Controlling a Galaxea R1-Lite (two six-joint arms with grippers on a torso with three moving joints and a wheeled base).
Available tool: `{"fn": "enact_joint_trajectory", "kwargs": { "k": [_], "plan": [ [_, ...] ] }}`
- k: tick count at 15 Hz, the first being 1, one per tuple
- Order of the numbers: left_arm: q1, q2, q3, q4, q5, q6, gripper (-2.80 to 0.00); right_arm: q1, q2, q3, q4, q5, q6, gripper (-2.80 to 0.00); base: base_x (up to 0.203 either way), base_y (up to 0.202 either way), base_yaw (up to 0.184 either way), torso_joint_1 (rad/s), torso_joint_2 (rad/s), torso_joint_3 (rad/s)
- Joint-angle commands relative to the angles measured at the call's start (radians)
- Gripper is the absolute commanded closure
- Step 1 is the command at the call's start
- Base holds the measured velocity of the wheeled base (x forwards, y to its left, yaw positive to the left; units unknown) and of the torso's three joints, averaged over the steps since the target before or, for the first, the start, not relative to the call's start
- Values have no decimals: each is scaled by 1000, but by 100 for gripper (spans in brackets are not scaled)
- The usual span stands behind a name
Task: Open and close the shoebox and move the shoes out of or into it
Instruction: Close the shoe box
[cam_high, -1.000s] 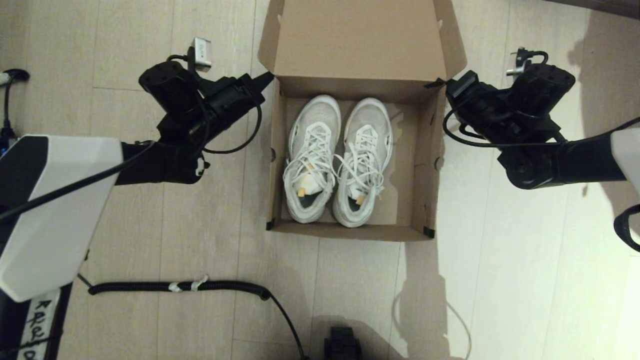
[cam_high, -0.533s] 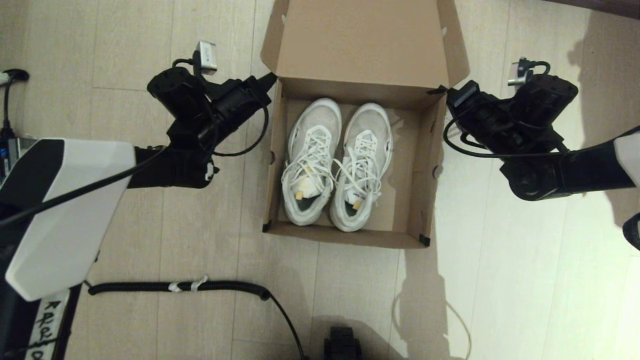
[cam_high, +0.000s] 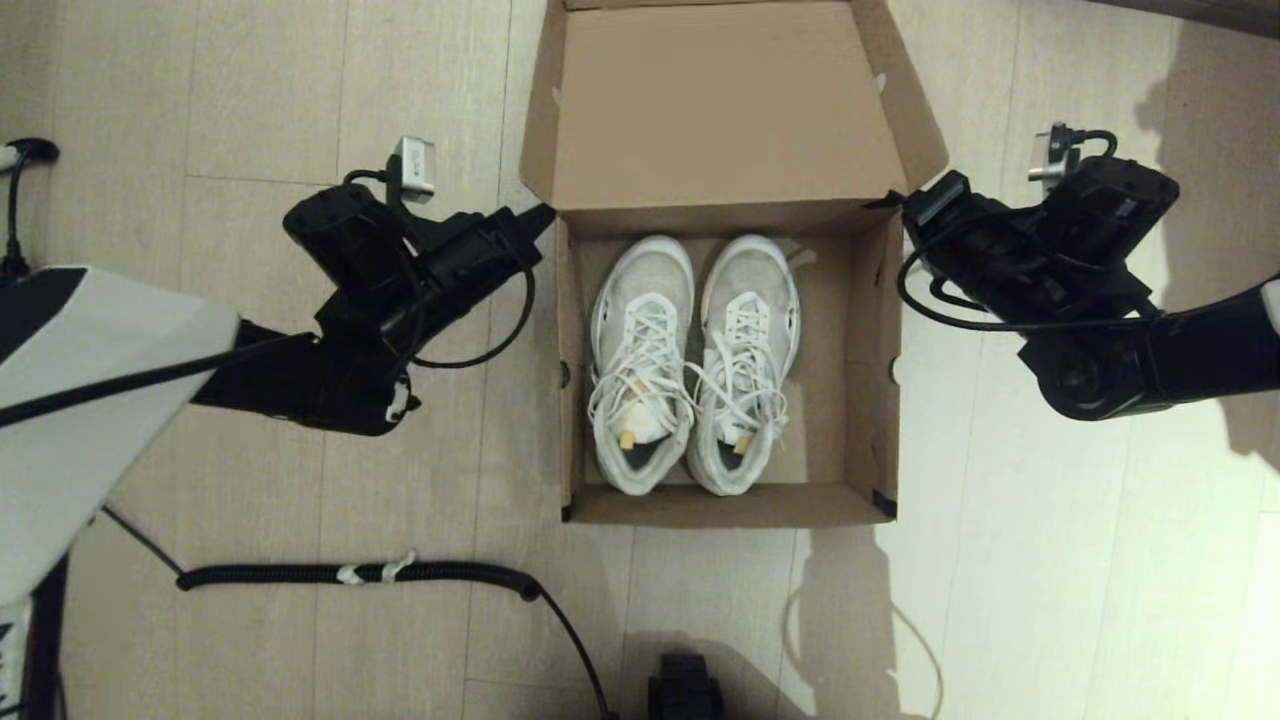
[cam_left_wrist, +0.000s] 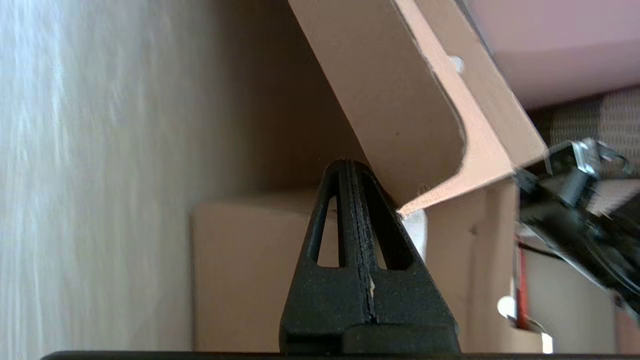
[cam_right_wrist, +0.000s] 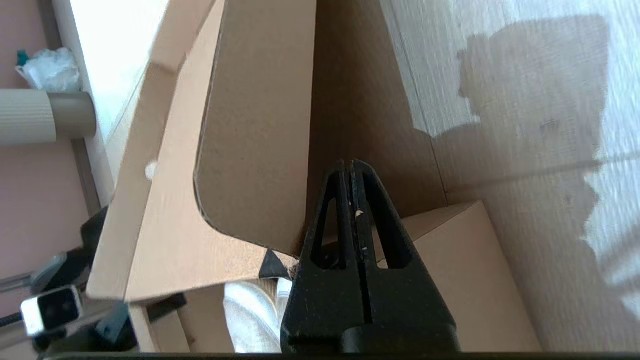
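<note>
Plain brown matt cardboard shoebox (cam_high: 868, 360) w/ raw cut edges & glossy black tape at corners; holds pair of white/pale-grey mesh sneakers (cam_high: 693, 365), cloth uppers, woven white laces, smooth white soles. Under it pale wood-grain plank floor (cam_high: 250, 90), smooth, slight sheen. Black grainy matt plastic on left gripper (cam_left_wrist: 350, 170) & right gripper (cam_right_wrist: 348, 172); black ribbed coiled cable (cam_high: 360, 575) w/ white tape wraps.

The shoebox (cam_high: 725, 505) stands open on top, lid (cam_high: 720, 105) tilted back beyond its far wall, so the shoes (cam_high: 690, 365) lie reachable from above. Left gripper (cam_high: 540, 215) and right gripper (cam_high: 905, 200) crowd its far corners; a coiled cable (cam_high: 360, 573) lies near its front-left.
</note>
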Motion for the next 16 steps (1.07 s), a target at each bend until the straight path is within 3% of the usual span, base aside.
{"fn": "enact_joint_trajectory", "kwargs": {
  "k": [1,10,16],
  "plan": [
    [3,-96,129,-36,-2,-3,0,4,-33,36,-6,1,4,0,0,0,0,0,0,0],
    [2,-221,514,-212,1,-1,0,32,-170,437,-155,3,-33,0,0,0,0,0,0,0],
    [5,-132,738,-410,2,-2,0,33,-146,495,-181,0,-67,0,0,0,0,0,0,0]
  ]
}}
